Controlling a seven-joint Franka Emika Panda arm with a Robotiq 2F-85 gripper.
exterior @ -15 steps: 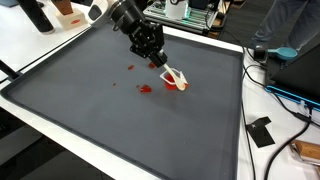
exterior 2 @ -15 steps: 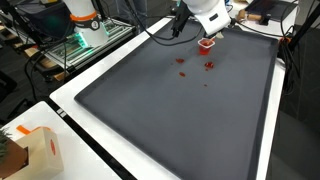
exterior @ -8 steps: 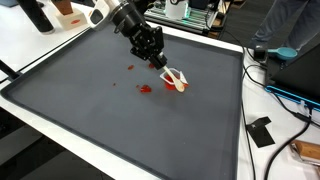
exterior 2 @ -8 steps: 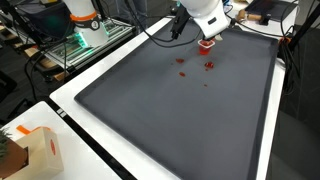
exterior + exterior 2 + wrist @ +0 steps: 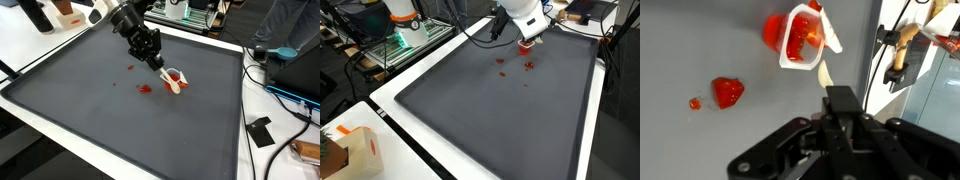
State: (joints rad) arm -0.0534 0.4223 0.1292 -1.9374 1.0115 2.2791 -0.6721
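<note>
At end effector [image 5: 839, 96] tip, pale wooden spoon

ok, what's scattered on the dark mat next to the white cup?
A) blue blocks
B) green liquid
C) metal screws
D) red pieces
D: the wrist view shows red pieces lying on the dark mat, apart from the white cup, which holds red contents too.

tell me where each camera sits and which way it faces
Exterior view: high beside the dark mat, facing across it; arm and gripper show.
Exterior view: high near a mat corner, facing along it; the gripper shows at the far end.
Wrist view: on the wrist, facing down at the mat; fingers show.
Shared: all three see the white cup and red bits.
</note>
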